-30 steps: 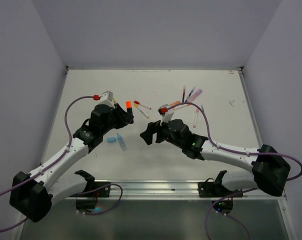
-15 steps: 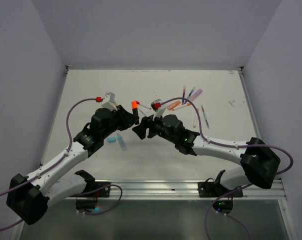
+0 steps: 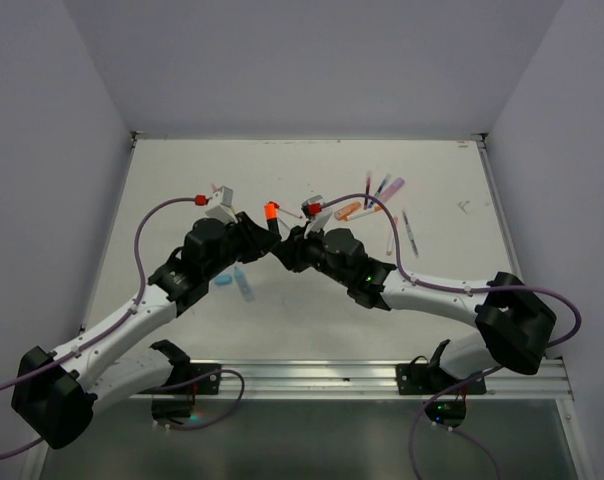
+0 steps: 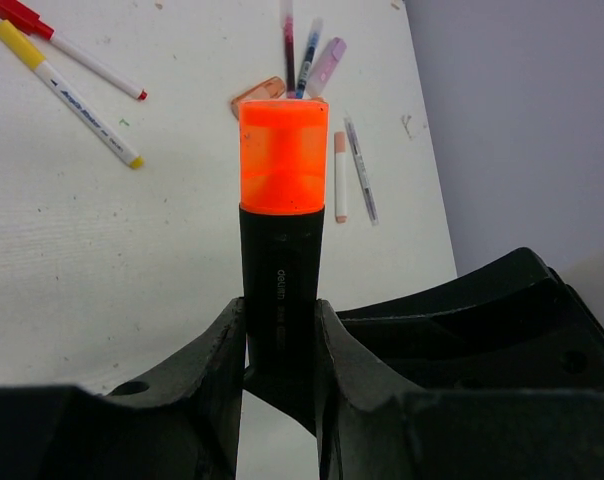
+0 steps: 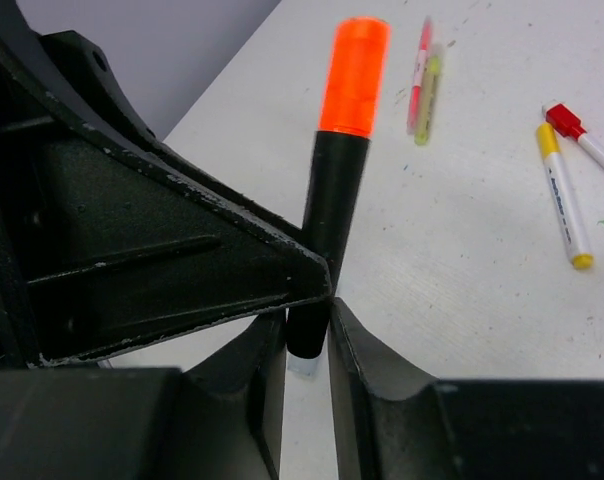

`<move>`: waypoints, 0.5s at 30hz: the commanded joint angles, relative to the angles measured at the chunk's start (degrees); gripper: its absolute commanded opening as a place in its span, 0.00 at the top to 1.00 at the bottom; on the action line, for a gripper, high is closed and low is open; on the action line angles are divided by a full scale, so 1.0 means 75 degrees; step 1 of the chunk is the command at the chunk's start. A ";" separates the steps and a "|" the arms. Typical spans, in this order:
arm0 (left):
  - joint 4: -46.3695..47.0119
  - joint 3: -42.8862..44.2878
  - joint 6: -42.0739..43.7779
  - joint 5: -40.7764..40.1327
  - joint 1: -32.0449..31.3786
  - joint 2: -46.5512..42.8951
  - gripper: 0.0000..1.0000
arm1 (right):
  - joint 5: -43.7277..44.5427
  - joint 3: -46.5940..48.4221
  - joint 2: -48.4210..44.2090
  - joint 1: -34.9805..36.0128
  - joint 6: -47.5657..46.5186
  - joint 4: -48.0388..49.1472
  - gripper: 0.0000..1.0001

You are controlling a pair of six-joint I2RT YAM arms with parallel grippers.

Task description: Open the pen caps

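A black highlighter (image 4: 280, 275) with an orange pen cap (image 4: 283, 155) stands upright between the two arms, its cap still seated on the body. My left gripper (image 4: 280, 335) is shut on the black barrel below the cap. From the other side, my right gripper (image 5: 307, 335) is shut on the barrel's bottom end (image 5: 310, 330), with the orange cap (image 5: 354, 75) at the far tip. In the top view the cap (image 3: 271, 210) sticks up where the left gripper (image 3: 263, 233) and right gripper (image 3: 288, 247) meet.
A red-capped pen (image 4: 52, 38) and a yellow-capped pen (image 4: 67, 85) lie on the white table behind the grippers. Several more pens (image 3: 377, 192) are scattered at the back right. Light blue highlighter pieces (image 3: 232, 283) lie under the left arm.
The right arm has swung left to the left gripper and its jaws have closed on the highlighter's lower end. The left gripper has carried the highlighter slightly right.
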 commanded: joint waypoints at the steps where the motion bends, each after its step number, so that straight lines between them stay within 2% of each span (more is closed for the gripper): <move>1: 0.0291 -0.0130 -0.0126 -0.0065 -0.0067 -0.0196 1.00 | 0.0324 0.0157 -0.0016 -0.0021 -0.0096 0.0571 0.79; 3: 0.0244 -0.0154 -0.0126 -0.0065 -0.0079 -0.0243 1.00 | 0.0336 0.0110 -0.0040 -0.0009 -0.0085 0.0559 0.90; 6: 0.0232 -0.0142 -0.0114 -0.0065 -0.0079 -0.0360 1.00 | 0.0336 -0.0006 -0.0087 -0.0009 -0.0050 0.0548 1.00; 8: 0.0209 -0.0119 -0.0044 -0.0065 -0.0067 -0.0407 0.84 | 0.0324 -0.0112 -0.0180 -0.0021 0.0056 0.0559 1.00; 9: 0.0209 -0.0072 -0.0009 -0.0251 -0.0078 -0.0430 0.70 | 0.0313 -0.0229 -0.0204 -0.0009 0.0091 0.0571 1.00; 12: 0.0220 0.0022 0.0237 -0.0404 -0.0067 -0.0547 0.48 | 0.0278 -0.0452 -0.0425 -0.0021 0.0150 0.0489 1.00; 13: 0.0243 0.0045 0.0434 -0.0452 -0.0055 -0.0641 0.34 | 0.0231 -0.0511 -0.0519 -0.0021 0.0150 0.0419 1.00; 15: 0.0314 0.0069 0.0670 -0.0371 0.0084 -0.0735 0.24 | 0.0114 -0.0709 -0.0776 -0.0079 0.0162 0.0349 1.00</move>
